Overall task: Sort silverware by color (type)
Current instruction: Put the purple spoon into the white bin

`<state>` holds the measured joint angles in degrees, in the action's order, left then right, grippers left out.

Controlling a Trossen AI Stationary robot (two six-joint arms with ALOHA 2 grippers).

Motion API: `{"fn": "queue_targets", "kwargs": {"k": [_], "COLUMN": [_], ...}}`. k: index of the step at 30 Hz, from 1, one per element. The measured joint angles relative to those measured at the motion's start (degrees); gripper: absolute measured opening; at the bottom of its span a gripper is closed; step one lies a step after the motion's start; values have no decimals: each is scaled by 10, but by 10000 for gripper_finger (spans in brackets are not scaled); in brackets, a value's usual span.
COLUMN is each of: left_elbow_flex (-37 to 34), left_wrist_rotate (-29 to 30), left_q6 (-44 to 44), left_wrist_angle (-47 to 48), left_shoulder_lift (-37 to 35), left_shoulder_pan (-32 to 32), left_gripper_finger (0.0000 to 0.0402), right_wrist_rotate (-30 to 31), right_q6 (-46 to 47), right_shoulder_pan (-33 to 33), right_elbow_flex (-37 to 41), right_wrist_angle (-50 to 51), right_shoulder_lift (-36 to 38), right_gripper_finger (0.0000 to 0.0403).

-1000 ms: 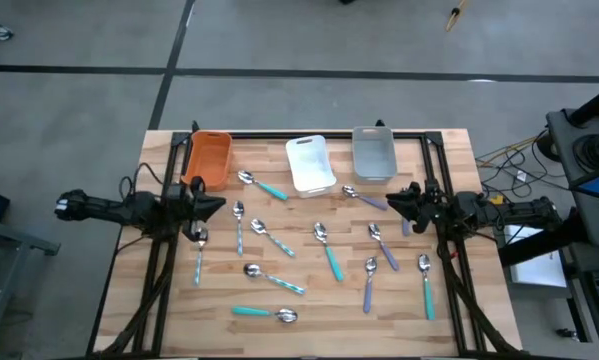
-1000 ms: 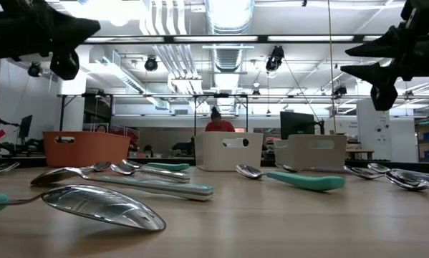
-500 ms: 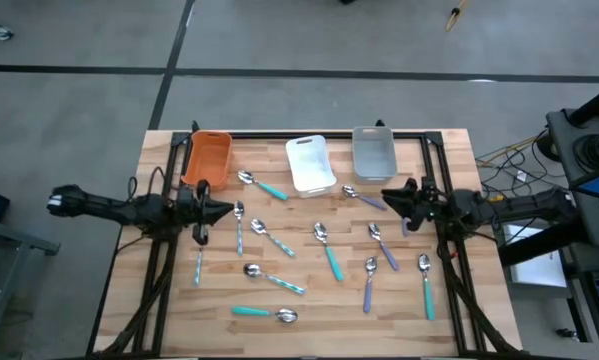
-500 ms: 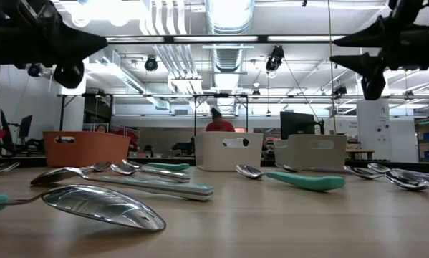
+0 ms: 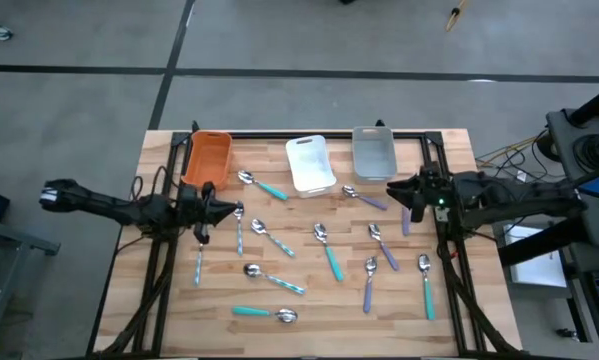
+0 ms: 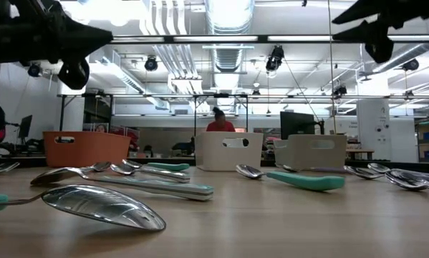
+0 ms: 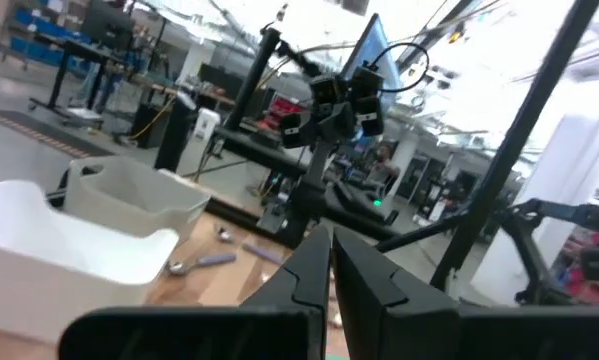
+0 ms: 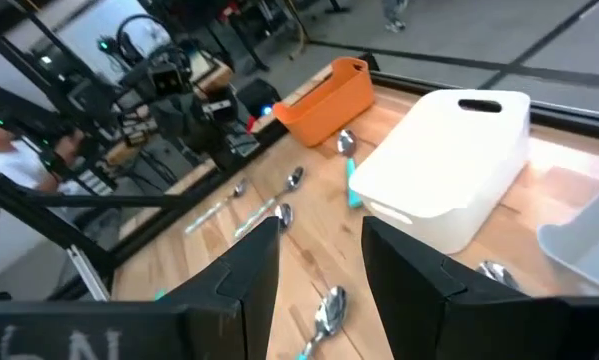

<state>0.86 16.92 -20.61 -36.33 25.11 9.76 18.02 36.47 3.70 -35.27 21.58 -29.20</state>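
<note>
High view: a wooden worktop (image 5: 309, 300) is seen from straight above, with three bins lined along its far edge: an orange bin (image 5: 208, 158), a white bin (image 5: 310, 163) and a grey bin (image 5: 373, 152). The silverware (image 5: 328, 252) is scattered singly over the middle and near part of the worktop, none of it inside a bin. Teal handles, lavender handles and pale striped handles are mixed together.

The left tool (image 5: 236, 211) is held above the worktop's left side, just beside a striped-handled spoon (image 5: 239, 224), with its fingers (image 7: 309, 275) pressed together and nothing gripped. The right tool (image 5: 392, 191) is held above the right side, near a lavender-handled spoon (image 5: 363, 197) in front of the grey bin; its fingers (image 8: 251, 262) are spread apart and nothing is held between them.

In the low view, both arms are seen high above the worktop, and a person in red (image 6: 218, 122) is seen far behind the bins.
</note>
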Motion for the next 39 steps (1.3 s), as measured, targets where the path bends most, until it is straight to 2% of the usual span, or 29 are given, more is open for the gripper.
{"fn": "queue_targets", "kwargs": {"k": [9,13,16,21,27,33,39], "left_elbow_flex": [51,101,148,243,352,380,374], "left_wrist_rotate": [-7,104,170,176,176,176,176], "left_q6": [42,108,193,301,390,443,446], "left_wrist_angle": [-31,-23,19,137,307,338,324], "left_shoulder_lift": [63,89,106,139,193,242,272], "left_shoulder_pan": [0,0,-1,-8,-36,-69,-91], "left_gripper_finger": [0,0,0,0,0,0,0], "right_wrist_rotate": [1,-1,-4,-31,-114,-188,-215], "right_q6": [-1,12,40,111,165,176,194], "right_shoulder_pan": [-1,-15,-20,-20,-20,-15,-2], "right_elbow_flex": [-94,-117,-141,-187,-222,-218,-214], "right_wrist_angle": [68,77,122,222,311,350,414], "right_shoulder_lift": [-79,-122,-154,-214,-287,-345,-398], "right_gripper_finger": [134,134,134,134,134,134,134]}}
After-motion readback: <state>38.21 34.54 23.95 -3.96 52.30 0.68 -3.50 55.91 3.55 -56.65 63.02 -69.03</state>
